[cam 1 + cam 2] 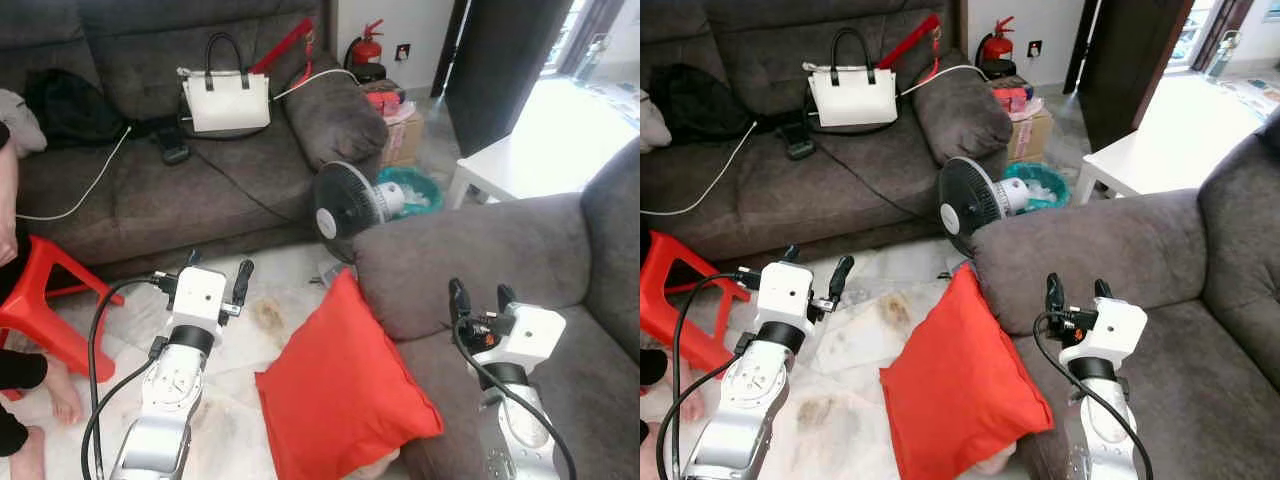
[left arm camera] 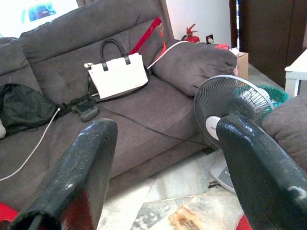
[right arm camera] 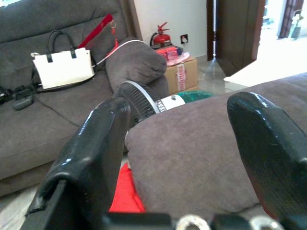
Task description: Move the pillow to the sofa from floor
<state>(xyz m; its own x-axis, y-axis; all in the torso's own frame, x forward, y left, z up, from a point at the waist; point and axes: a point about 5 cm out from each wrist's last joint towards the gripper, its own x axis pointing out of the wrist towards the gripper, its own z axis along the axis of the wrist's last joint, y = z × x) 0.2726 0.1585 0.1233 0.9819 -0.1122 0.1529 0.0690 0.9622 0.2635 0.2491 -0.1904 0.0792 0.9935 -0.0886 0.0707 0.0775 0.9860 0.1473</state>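
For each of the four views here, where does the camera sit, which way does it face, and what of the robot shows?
Left eye view: head, looking forward and down at the red pillow on the floor; left gripper and right gripper show, both open.
Right eye view: same head, same scene.
Left wrist view: along its black fingers toward the white handbag and fan.
Right wrist view: along its fingers toward the sofa arm.
Both wrist views share handbag and fan.
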